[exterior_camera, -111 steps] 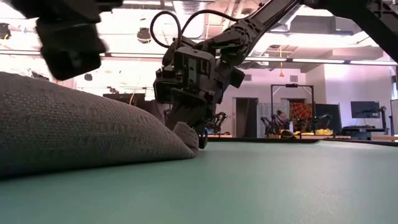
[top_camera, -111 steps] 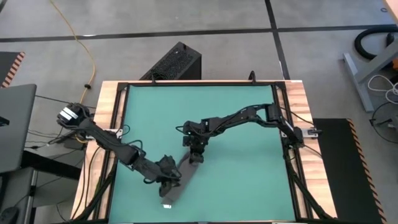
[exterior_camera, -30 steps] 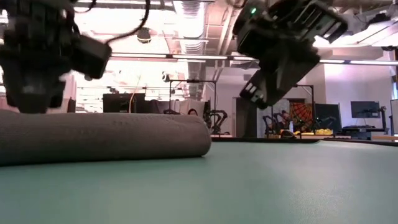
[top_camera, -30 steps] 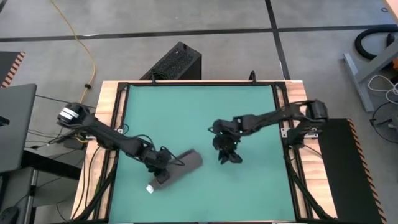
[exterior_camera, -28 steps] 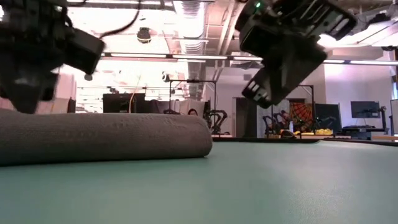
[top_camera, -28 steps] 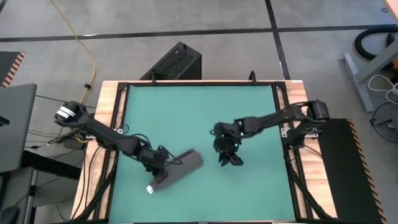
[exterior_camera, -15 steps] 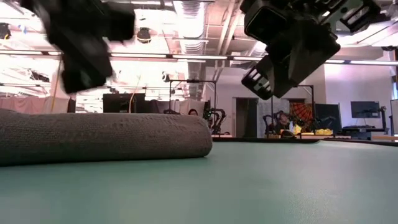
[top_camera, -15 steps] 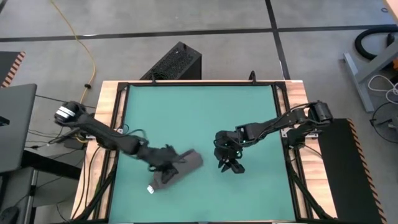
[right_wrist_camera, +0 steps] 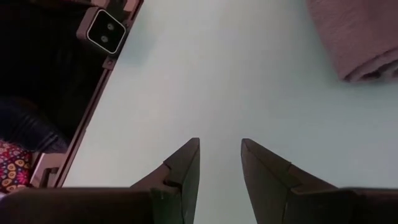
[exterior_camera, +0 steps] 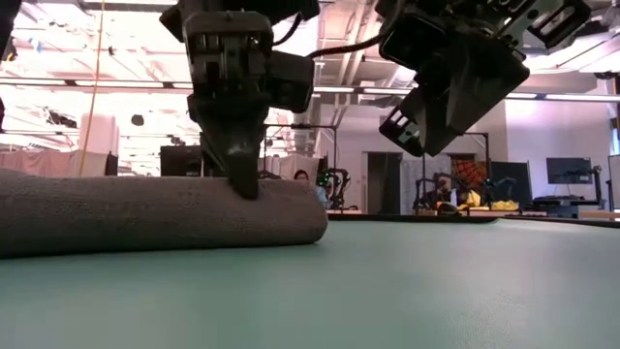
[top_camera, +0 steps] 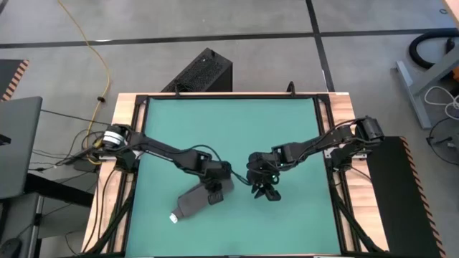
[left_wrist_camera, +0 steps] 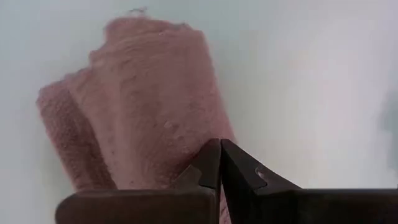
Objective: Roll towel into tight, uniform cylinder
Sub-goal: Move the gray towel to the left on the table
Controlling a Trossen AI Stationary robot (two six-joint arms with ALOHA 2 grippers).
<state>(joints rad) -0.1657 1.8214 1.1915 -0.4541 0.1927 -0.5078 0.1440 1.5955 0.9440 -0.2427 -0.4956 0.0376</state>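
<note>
The dark grey towel (top_camera: 199, 198) lies rolled into a cylinder on the green mat (top_camera: 287, 136), slanting from near left to far right, with its white tag (top_camera: 173, 217) at the near-left end. In the low view the roll (exterior_camera: 145, 213) rests on its side. My left gripper (top_camera: 214, 189) is shut, with its tips on the roll near the far-right end. My right gripper (top_camera: 265, 190) is open and empty, above the mat to the right of the roll. It also shows in the low view (exterior_camera: 423, 114). My left gripper (exterior_camera: 242, 186) touches the top of the roll near its far-right end (left_wrist_camera: 186, 149) with its shut fingertips. The fingers come from above, pointing down. The roll lies with its full length on the mat.
A black frame and wooden border (top_camera: 124, 143) run round the mat. The far half and the right side of the mat are bare. A camera module (right_wrist_camera: 102, 27) sits on the frame in the right wrist view.
My left gripper has gone from the roll's middle along the roll toward the table's right, and now stands on the far-right end. My right gripper has gone a little toward the near edge. The roll has moved and turned.
</note>
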